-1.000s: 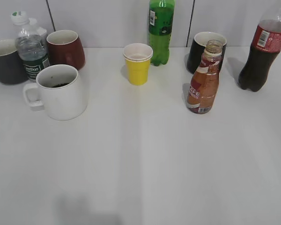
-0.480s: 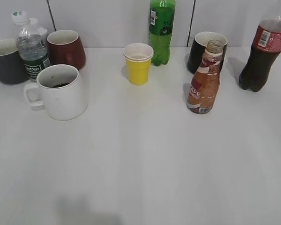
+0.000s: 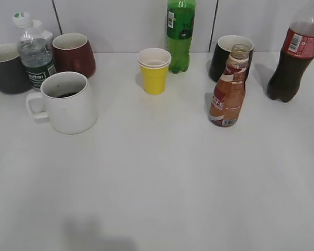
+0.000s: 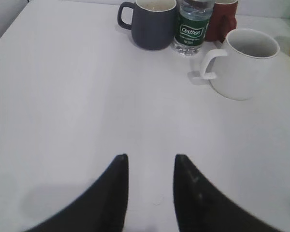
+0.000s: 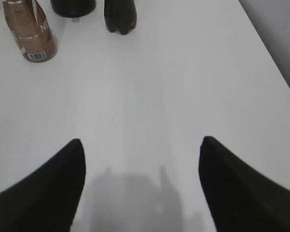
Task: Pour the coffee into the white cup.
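The coffee bottle (image 3: 228, 89), brown with a red-and-white label and an open mouth, stands upright right of centre; its lower part shows in the right wrist view (image 5: 30, 30). The white cup (image 3: 68, 103) stands at the left, handle to the left, with dark liquid at its bottom; it also shows in the left wrist view (image 4: 244, 63). My left gripper (image 4: 150, 158) is open and empty over bare table, well short of the cup. My right gripper (image 5: 141, 142) is wide open and empty, well short of the bottle. Neither gripper shows in the exterior view.
Along the back stand a dark grey mug (image 3: 5, 68), a clear water bottle (image 3: 35, 55), a maroon mug (image 3: 73, 54), a yellow paper cup (image 3: 154, 70), a green soda bottle (image 3: 180, 32), a black mug (image 3: 227, 55) and a cola bottle (image 3: 293, 57).
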